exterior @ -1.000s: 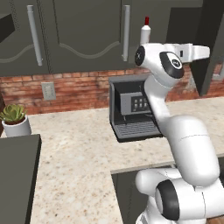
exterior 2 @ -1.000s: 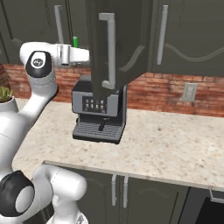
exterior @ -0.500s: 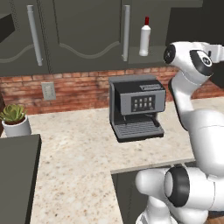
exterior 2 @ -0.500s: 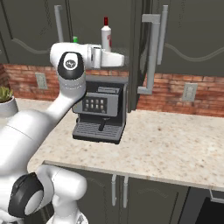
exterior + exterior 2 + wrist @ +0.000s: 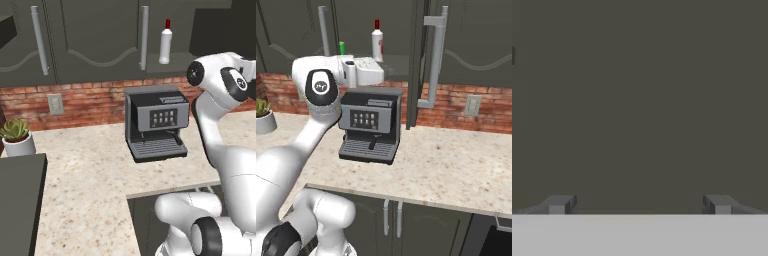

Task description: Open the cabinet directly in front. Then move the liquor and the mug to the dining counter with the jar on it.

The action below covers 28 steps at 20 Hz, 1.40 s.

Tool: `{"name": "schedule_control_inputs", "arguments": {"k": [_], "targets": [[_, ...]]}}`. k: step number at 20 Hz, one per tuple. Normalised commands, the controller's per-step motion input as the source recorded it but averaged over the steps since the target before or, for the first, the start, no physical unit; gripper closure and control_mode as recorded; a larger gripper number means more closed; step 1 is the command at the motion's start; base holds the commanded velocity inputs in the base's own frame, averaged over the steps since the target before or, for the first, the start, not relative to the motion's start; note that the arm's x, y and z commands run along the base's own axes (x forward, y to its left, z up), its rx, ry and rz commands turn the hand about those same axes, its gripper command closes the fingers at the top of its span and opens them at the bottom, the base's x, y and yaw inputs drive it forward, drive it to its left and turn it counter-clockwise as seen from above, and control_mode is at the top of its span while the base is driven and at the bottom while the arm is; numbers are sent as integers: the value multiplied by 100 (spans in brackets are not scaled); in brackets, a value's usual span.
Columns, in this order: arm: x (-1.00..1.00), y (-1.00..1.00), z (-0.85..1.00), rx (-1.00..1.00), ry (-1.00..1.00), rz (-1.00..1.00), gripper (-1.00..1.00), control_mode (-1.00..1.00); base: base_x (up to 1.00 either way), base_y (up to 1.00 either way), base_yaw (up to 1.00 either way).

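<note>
Cabinet (image 5: 421,60) door swung open. Gripper (image 5: 639,205) spread, empty, facing dark panel. Liquor (image 5: 377,41) stands upright on shelf, above the hand; mug (image 5: 342,48) just beside.

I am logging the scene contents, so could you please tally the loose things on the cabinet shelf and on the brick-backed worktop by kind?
Liquor bottle: 1
Green mug: 1, mostly hidden behind the arm
Coffee machine: 1
Potted plant: 1
Total: 4
</note>
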Motion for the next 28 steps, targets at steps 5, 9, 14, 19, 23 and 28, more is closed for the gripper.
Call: {"name": "schedule_control_inputs", "arguments": {"k": [5, 9, 14, 19, 23, 28], "targets": [[-63, 100, 25, 0, -11, 22, -100, -100, 0, 0, 0], [-59, 100, 31, 0, -12, 24, -100, -100, 0, 0, 0], [-46, 100, 19, 0, -8, 27, -100, -100, 0, 0, 0], [-28, 99, 2, 0, -6, 26, -100, -100, 0, 0, 0], [-1, 57, 0, 3, 0, 22, -100, -100, 0, 0, 0], [4, 28, 0, 10, 7, 26, -100, -100, 0, 0, 0]]}}
